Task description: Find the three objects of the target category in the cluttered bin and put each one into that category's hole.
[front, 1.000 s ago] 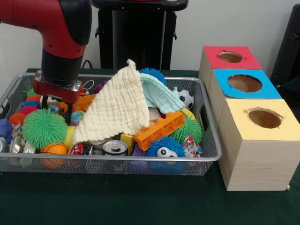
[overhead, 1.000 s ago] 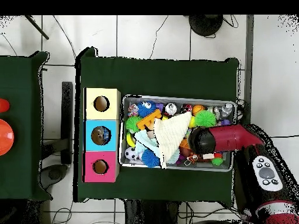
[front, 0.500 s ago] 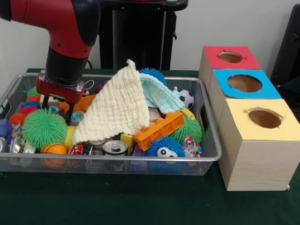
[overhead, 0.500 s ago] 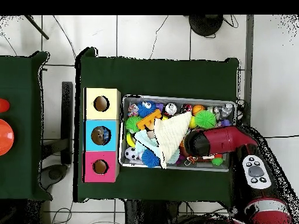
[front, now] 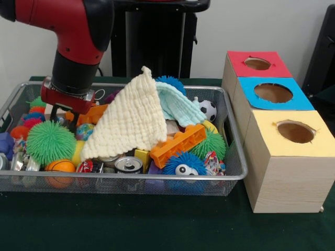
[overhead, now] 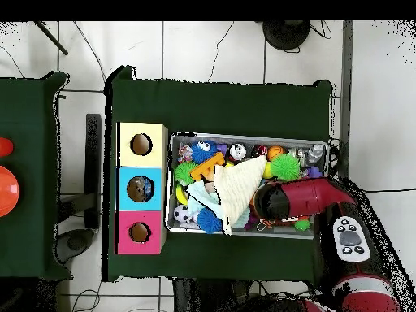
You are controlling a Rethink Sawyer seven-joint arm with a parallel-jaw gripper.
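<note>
Gripper (front: 64, 111) low in bin (front: 235, 172), frame left, jaw state can't tell; best to peel cloth (front: 131, 123) aside first, avoiding green ball (front: 49, 142).

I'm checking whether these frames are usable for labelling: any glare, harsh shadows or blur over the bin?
Front view: even, soft light; the cream waffle-weave cloth and silver drink can top are sharp, with only a mild sheen on the can. The wire mesh bin veils its lowest contents. Overhead view: the red and black robot arm hides part of the bin.
</note>
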